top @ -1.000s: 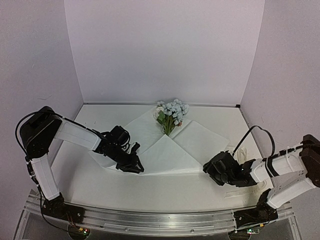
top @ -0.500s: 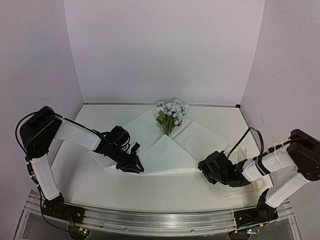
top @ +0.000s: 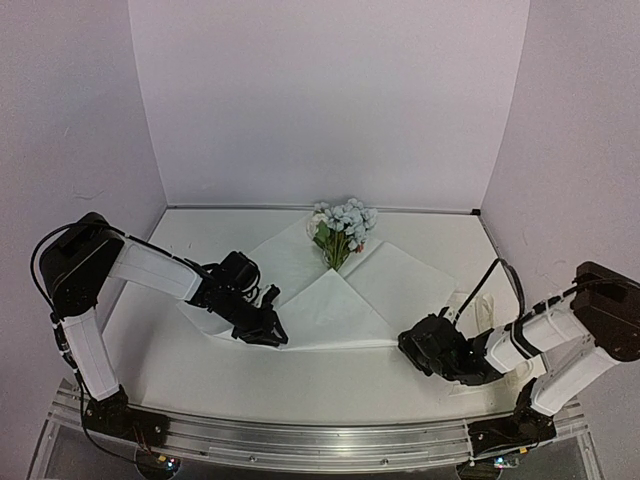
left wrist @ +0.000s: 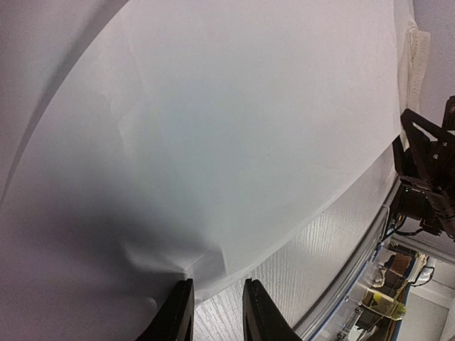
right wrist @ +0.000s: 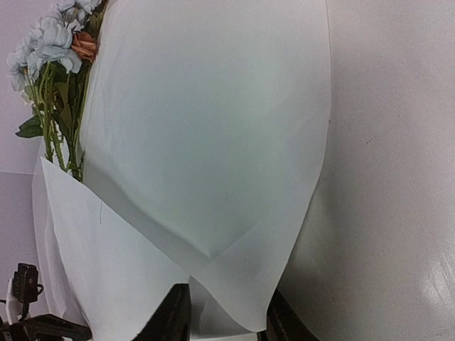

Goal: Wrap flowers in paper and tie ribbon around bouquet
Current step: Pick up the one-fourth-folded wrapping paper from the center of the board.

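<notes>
The white paper (top: 330, 305) lies spread on the table with its flaps folded in over the stems. The flowers (top: 343, 228) lie at its far end, blue and white blooms (right wrist: 53, 39) showing past the fold. My left gripper (top: 266, 335) sits low at the paper's near left edge. Its jaws (left wrist: 218, 284) stand narrowly open, with the creased edge of the paper (left wrist: 213, 142) between them. My right gripper (top: 413, 348) is at the near right corner of the paper (right wrist: 213, 128). That corner hangs between its open fingers (right wrist: 226, 298). The cream ribbon (left wrist: 418, 53) lies beyond the paper's right side.
White walls close in the table on the left, back and right. A metal rail (top: 320, 440) runs along the near edge by the arm bases. A black cable (top: 490, 280) loops above the right arm. My right gripper (left wrist: 426, 170) shows in the left wrist view.
My right gripper has slid left up to the paper's near right corner, and its jaws have narrowed around it. The left arm, paper and flowers have not moved.
</notes>
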`<action>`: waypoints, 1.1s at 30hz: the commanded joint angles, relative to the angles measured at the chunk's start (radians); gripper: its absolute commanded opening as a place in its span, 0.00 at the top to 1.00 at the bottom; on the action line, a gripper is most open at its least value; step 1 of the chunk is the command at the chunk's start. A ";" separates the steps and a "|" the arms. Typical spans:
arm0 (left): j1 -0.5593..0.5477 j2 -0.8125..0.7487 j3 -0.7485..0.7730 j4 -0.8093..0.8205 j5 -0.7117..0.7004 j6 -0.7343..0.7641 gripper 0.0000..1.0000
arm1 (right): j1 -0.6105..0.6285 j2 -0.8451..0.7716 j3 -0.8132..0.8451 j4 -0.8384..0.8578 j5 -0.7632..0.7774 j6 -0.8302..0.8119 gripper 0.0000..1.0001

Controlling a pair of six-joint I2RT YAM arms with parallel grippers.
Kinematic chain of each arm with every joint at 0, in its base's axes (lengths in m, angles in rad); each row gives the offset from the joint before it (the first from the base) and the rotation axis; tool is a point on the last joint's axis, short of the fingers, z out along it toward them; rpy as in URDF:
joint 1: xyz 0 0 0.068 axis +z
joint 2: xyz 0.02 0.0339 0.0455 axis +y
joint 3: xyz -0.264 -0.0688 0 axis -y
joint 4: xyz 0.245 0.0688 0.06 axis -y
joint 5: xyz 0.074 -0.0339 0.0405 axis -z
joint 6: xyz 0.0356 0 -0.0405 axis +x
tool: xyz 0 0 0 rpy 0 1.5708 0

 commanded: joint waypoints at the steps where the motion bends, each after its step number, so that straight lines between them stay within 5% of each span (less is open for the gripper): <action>1: 0.009 0.021 -0.006 -0.101 -0.050 0.007 0.74 | 0.009 0.012 -0.027 0.012 0.042 -0.068 0.76; 7: 0.000 0.001 0.002 -0.112 -0.017 0.009 0.74 | 0.010 -0.002 -0.024 0.018 0.066 -0.191 1.00; 20: -0.164 -0.052 0.205 -0.148 -0.002 0.054 0.67 | 0.076 -0.149 -0.037 -0.170 0.106 -0.273 1.00; 33: -0.311 0.234 0.529 -0.119 0.097 0.196 0.68 | 0.081 -0.252 -0.047 -0.316 0.087 -0.268 1.00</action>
